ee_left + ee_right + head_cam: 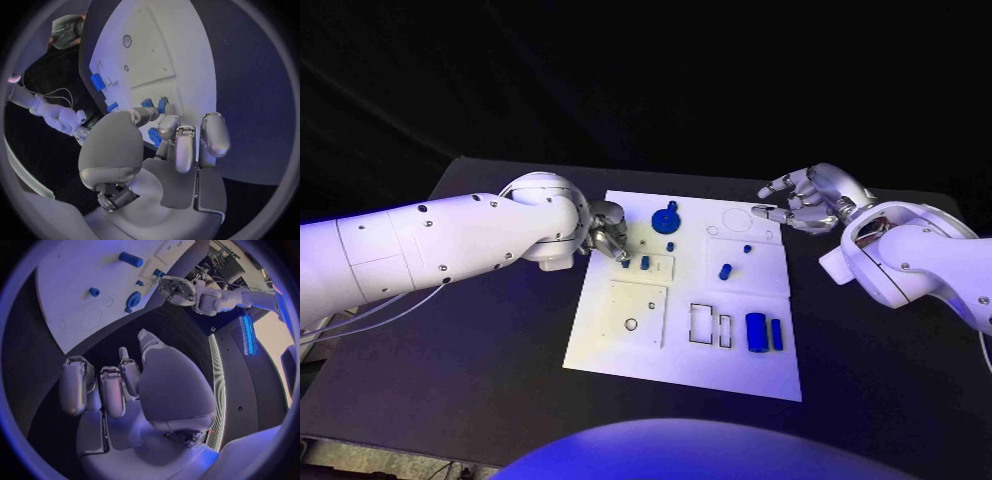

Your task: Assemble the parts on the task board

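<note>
The white task board [635, 345] lies in the middle of the black table. My left hand [606, 240] hovers at its left edge with the fingers curled in. It pinches a small blue part [154, 136] between thumb and finger. Just beyond its fingertips two small blue parts [636, 264] stand in a recessed plate. A blue round part [666, 220] sits near the far edge, with a small peg [726, 270] mid-board. A blue cylinder [756, 332] and a bar [776, 334] lie at the near right. My right hand [805, 198] hangs over the far right corner, fingers apart and holding nothing.
Empty slots [710, 323] are cut in the board beside the cylinder. A square plate with a hole [635, 312] lies at the near left. Dark table surface [473, 340] runs around the board on all sides.
</note>
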### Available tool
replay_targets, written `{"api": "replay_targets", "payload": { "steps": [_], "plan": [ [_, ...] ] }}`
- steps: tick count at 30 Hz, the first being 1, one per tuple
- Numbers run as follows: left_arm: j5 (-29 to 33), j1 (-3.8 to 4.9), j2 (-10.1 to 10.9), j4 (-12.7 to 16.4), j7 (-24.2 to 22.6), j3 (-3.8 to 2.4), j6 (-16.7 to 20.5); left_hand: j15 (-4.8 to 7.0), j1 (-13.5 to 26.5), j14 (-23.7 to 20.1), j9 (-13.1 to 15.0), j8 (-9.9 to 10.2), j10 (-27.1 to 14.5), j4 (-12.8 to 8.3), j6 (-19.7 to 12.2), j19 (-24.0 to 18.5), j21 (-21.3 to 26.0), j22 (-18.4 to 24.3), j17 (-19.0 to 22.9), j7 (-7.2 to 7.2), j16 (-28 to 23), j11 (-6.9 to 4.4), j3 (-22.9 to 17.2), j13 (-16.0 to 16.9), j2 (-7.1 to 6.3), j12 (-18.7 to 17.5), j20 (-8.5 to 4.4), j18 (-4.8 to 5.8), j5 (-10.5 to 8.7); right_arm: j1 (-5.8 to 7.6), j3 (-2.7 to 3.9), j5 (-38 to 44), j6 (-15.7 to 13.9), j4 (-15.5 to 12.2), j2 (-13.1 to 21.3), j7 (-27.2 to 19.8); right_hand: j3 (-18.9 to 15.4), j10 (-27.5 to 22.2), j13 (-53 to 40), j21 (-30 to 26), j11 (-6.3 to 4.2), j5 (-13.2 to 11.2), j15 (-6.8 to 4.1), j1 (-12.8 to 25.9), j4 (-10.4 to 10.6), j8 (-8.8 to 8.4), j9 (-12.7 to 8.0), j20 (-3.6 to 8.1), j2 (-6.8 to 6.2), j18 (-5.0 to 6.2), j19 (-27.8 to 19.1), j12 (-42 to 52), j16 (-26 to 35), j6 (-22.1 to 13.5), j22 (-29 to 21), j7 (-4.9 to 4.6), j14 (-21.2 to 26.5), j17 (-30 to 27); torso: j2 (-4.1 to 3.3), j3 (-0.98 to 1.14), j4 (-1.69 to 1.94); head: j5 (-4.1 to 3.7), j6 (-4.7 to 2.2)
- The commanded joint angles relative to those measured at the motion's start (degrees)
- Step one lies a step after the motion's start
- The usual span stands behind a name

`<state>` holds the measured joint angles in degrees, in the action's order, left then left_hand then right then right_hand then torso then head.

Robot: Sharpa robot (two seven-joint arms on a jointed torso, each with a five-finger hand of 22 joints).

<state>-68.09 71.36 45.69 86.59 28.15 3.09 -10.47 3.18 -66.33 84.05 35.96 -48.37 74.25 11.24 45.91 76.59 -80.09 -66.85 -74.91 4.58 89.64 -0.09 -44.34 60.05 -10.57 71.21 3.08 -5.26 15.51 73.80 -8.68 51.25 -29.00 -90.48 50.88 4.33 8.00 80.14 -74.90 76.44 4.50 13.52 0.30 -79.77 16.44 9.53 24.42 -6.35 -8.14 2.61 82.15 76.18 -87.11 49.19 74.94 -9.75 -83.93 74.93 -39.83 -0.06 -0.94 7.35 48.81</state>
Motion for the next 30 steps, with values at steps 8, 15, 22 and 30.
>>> {"api": "replay_targets", "payload": {
  "steps": [8,15,22,30],
  "plan": [
    [-0.71,-0.10,-0.05,0.04,0.12,0.06,-2.10,0.29,-0.09,5.95,0.04,-0.34,0.36,-9.60,0.29,0.42,-0.30,-0.10,-15.09,-0.30,0.36,-0.06,-10.07,0.14,-0.23,0.43,-0.10,0.40,0.50,-0.03,0.01,0.11,0.31,0.02,0.06,-0.44,0.08,-0.12,-2.68,-0.18,-0.04,0.33,-0.07,0.57,0.19,0.20,-0.08,0.11,-0.22,0.98,-0.13,-0.12,0.27,-0.11,4.78,0.35,-4.22,7.66,0.05,0.04,0.03,-0.03,0.13],
    [-1.04,-0.10,-0.02,0.15,0.16,0.06,-2.11,0.31,-0.06,5.95,0.07,-0.38,0.44,-9.66,0.34,0.48,-0.35,-0.22,-15.09,-0.33,0.36,-0.08,-10.15,0.22,-0.30,0.48,-0.12,0.42,0.60,-0.03,0.01,0.11,0.32,0.02,0.08,-0.45,0.08,-0.12,-2.68,-0.18,-0.04,0.33,-0.07,0.57,0.19,0.20,-0.08,0.11,-0.22,0.98,-0.13,-0.12,0.27,-0.11,4.78,0.35,-4.22,7.66,0.03,0.02,-0.06,0.01,0.07],
    [-1.23,-0.10,-0.01,0.24,0.23,0.06,-2.22,0.32,-0.02,5.95,0.08,-0.41,0.53,-9.68,0.37,0.53,-0.39,-0.29,-15.09,-0.35,0.36,-0.10,-10.20,0.35,-0.33,0.56,-0.13,0.44,0.67,-0.04,0.01,0.11,0.34,0.01,0.07,-0.45,0.08,-0.12,-2.68,-0.18,-0.04,0.33,-0.07,0.57,0.19,0.20,-0.08,0.11,-0.22,0.98,-0.13,-0.12,0.27,-0.11,4.78,0.35,-4.22,7.66,0.00,0.04,-0.03,-0.10,0.12],
    [-1.26,-0.10,0.06,0.33,0.27,0.06,-2.40,0.49,0.60,5.95,0.21,-0.67,0.86,-9.85,0.73,0.67,-0.54,-0.54,-15.09,-0.54,0.36,-0.28,-10.69,0.46,-0.75,0.62,-0.28,0.48,1.74,-0.04,0.01,0.11,0.35,0.02,0.08,-0.42,0.09,-0.09,-2.71,-0.22,-0.05,0.54,-0.09,0.79,0.16,0.34,-0.11,0.13,-0.20,0.98,-0.11,-0.08,0.30,-0.13,4.77,0.37,-4.21,7.61,0.02,0.02,-0.02,-0.13,0.24]
  ]
}}
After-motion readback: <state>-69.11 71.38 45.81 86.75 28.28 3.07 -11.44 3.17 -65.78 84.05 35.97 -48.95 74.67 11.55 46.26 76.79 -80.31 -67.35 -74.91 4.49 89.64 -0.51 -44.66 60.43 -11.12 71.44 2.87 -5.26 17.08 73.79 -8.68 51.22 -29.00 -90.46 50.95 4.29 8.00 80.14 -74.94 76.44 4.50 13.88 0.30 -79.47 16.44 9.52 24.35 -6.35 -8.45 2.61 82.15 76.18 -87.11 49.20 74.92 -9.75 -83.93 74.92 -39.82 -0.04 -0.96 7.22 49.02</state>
